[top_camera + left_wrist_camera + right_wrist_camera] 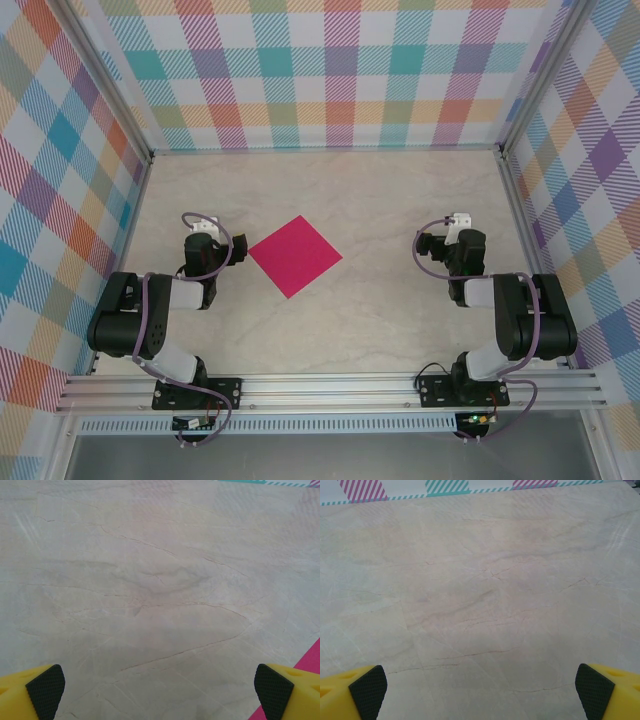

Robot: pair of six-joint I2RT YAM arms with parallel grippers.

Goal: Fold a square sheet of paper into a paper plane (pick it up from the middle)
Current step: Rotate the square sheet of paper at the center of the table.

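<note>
- The sheet (295,256) lies flat and unfolded on the tabletop (380,190), turned corner-up like a diamond. It sits between the two arms, nearer the left one.
- The left fingers (45,692) are spread wide with nothing between them. They hang over bare tabletop, and a pink corner of the sheet (312,660) shows just beside the right-hand pad.
- The right fingers (367,690) are also spread wide and empty, over bare tabletop well apart from the sheet.
- No fold is made yet, so the task looks to be at its very start.
- The sheet rests directly on the tabletop, not in any tray or box, so nothing holds it in place.
- Risk: the paper is thin and flat, so fingers closing on its middle may skid over it and grip nothing.
- Risk: a push from the side would likely slide or spin the loose sheet, and later creases would then run off-line.
- Risk: pressing down hard to raise a pinch could crumple the middle or scrape the pads on the tabletop.
- Risk: both arms reaching for the same small sheet could bump each other.
</note>
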